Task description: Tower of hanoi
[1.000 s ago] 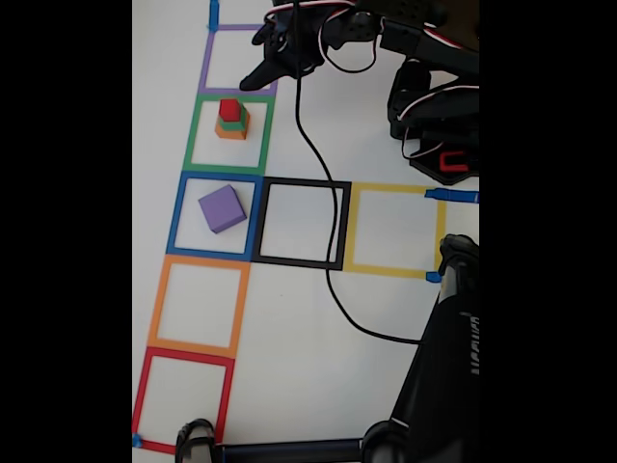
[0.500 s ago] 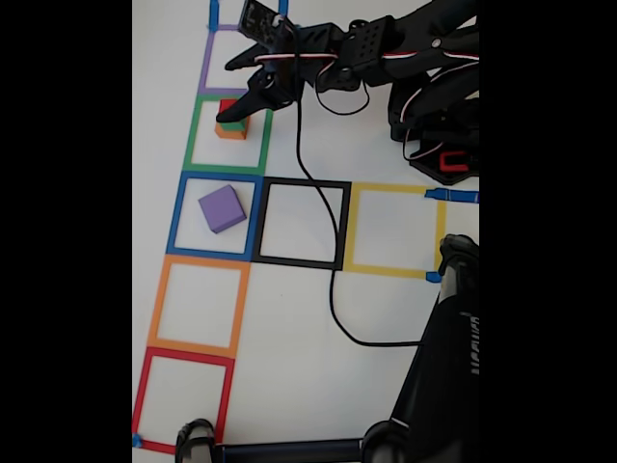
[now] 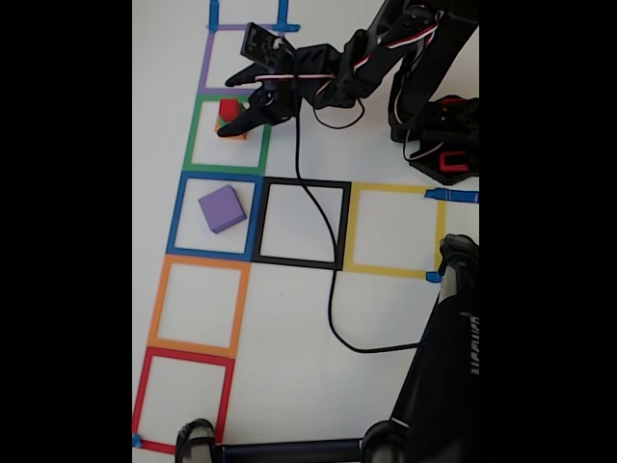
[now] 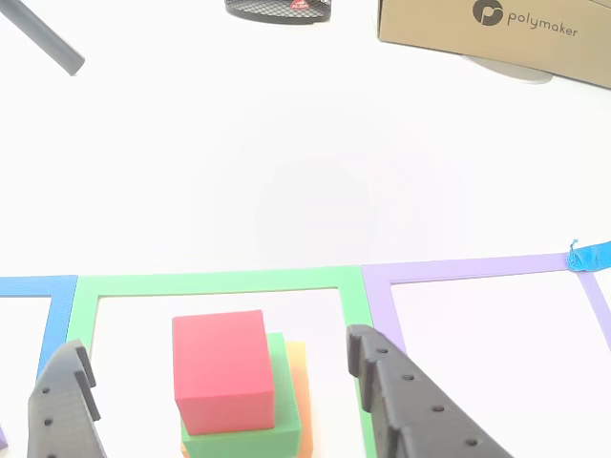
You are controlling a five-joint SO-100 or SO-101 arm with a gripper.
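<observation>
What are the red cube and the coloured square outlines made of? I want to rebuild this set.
The red cube looks like matte plastic, maybe 3D-printed: flat even colour, crisp edges, no shine. The green square outline looks like a thin, rigid plastic frame, maybe 3D-printed, lying on the white table, with clean continuous corners.

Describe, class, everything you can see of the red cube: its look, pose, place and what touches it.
The red cube is the smallest block, plain, matte and solid red with sharp edges. It sits upright on top of the green cube, which rests on the orange cube, inside the green plastic square. The open gripper straddles it, one finger on each side, neither visibly touching it. Only the green cube touches it.
</observation>
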